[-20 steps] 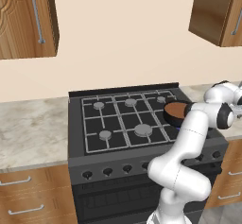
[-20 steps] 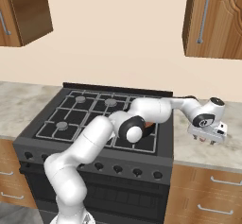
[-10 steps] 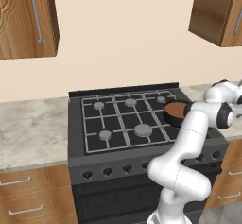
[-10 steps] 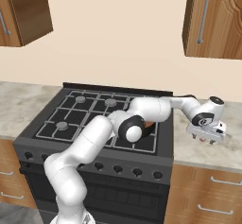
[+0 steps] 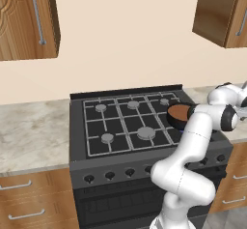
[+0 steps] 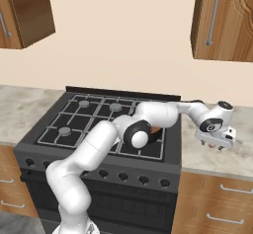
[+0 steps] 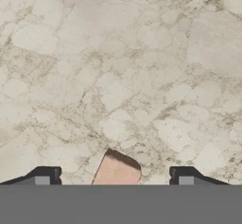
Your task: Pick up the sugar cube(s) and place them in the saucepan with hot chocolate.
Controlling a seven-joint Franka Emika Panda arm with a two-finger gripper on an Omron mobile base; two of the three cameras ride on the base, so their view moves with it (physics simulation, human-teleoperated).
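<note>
Sugar cube (image 7: 116, 171) lies on the marbled counter (image 7: 142, 76), at six o'clock in my hand view, between the two dark tips and touching neither; my gripper (image 7: 116, 175) stands spread wide around it, nothing pinched. I judge the cube light, stiff and crumbly, so I'd close gently on two opposite flat faces, not a corner. In the right base view the gripper (image 6: 215, 142) hangs over the counter at three o'clock from the stove (image 6: 74, 129); the saucepan with hot chocolate (image 5: 180, 113) waits on the stove's right side.
</note>
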